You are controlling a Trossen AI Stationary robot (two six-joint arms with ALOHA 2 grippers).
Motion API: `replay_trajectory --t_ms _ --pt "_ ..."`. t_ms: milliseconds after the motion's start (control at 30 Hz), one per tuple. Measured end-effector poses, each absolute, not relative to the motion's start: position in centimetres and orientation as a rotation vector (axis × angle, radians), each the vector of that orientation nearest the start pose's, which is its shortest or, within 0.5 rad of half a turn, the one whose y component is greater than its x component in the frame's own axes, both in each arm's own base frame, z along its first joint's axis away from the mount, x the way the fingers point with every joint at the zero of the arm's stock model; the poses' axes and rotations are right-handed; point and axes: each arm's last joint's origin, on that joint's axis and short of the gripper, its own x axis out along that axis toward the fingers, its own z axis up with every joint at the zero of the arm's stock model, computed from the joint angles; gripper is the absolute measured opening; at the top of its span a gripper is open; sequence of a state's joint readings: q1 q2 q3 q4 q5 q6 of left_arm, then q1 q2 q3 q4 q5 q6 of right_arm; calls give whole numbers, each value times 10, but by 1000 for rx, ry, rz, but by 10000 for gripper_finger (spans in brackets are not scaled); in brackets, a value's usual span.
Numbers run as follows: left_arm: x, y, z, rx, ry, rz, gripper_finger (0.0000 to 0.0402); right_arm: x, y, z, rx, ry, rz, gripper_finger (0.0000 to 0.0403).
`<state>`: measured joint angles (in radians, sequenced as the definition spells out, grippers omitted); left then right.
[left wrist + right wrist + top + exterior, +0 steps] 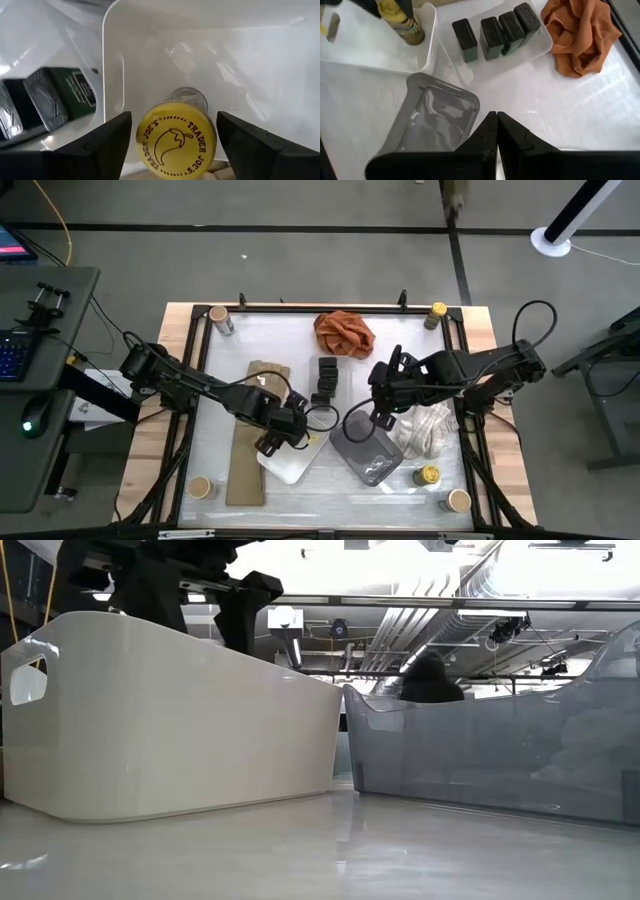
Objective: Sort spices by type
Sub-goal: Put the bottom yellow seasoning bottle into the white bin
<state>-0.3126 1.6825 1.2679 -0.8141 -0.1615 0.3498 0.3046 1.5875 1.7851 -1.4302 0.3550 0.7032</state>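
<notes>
The left gripper (172, 145) stood spread apart around a yellow-lidded jar (176, 142) inside the white tray (240, 55); rigid, light, probably slick, best taken beneath its lid.

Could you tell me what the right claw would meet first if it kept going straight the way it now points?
Most likely the grey bin: the right claw, shut, points at its near rim. Beyond lie the black boxes in a clear tray; depth is hard to judge.
</notes>
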Motion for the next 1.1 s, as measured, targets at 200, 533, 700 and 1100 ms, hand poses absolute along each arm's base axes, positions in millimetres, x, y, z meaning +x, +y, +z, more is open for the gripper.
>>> replay_trajectory --t_ms 200,533,700,1100 --pt "311 -94 262 569 1240 -266 280 263 74 390 193 1105 -417 0" --pt "276 -52 355 207 866 95 280 232 123 382 263 1230 -304 0" --pt "248 -34 380 15 613 255 280 199 159 344 426 1314 -380 2" --pt "224 -26 374 -85 512 372 280 161 198 279 956 1388 -661 168"
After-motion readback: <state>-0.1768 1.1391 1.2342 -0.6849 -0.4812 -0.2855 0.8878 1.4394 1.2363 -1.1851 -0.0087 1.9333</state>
